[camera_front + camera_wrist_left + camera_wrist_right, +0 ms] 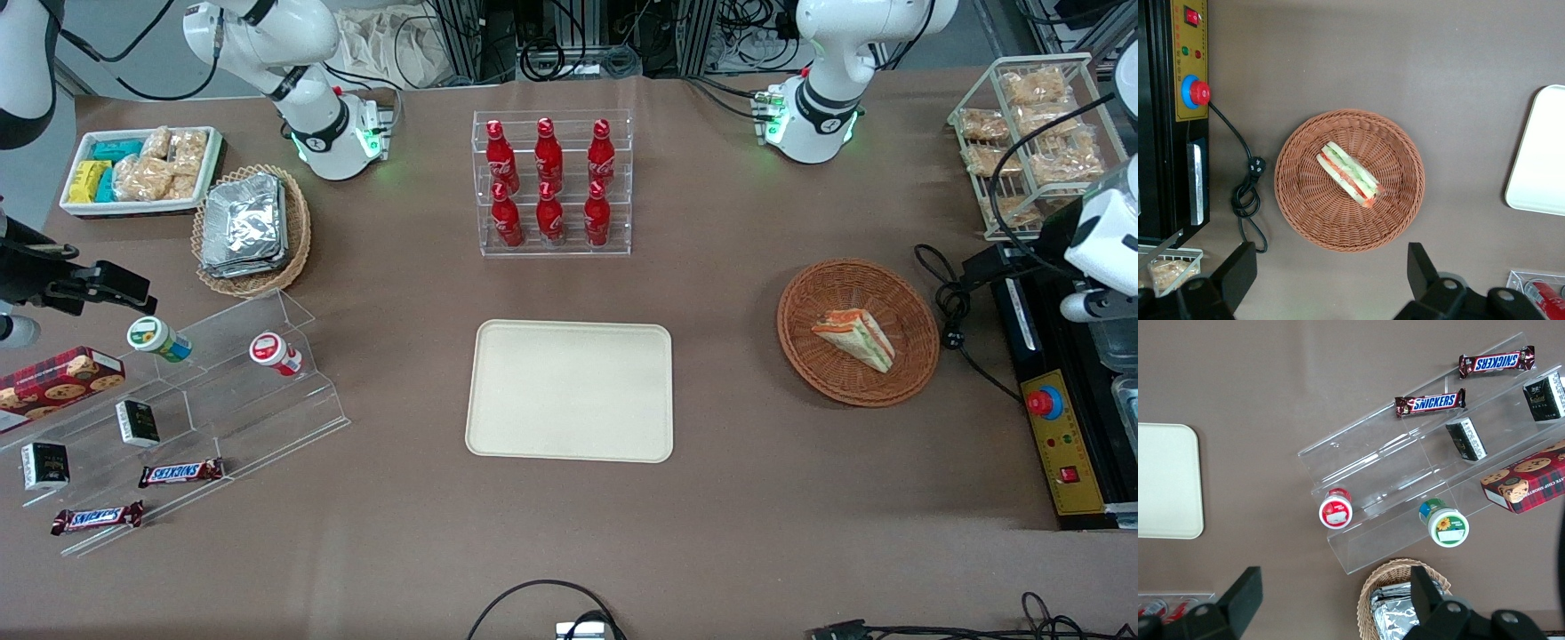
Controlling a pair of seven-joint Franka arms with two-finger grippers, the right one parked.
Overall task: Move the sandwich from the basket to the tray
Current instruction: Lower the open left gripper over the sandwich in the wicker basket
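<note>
The gripper point(1328, 280) hovers high above the basket point(1298, 207), jaws spread wide and empty. The sandwich point(1350, 175) lies in the basket's middle. Best to descend straight, straddling the wedge's flat bread faces, toward the basket point(569, 391).

brown table point(729, 498) bears tray point(569, 391), basket point(827, 373), bottle rack point(553, 182); claw point(1328, 280) overhead.

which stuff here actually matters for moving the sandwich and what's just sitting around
Part of the job:
- sandwich, lying in the basket
- tray, nothing on it
- gripper, open, above the basket

Just lying about:
- red bottles in a clear rack
- Snickers bars
- foil packs
- cookie box
</note>
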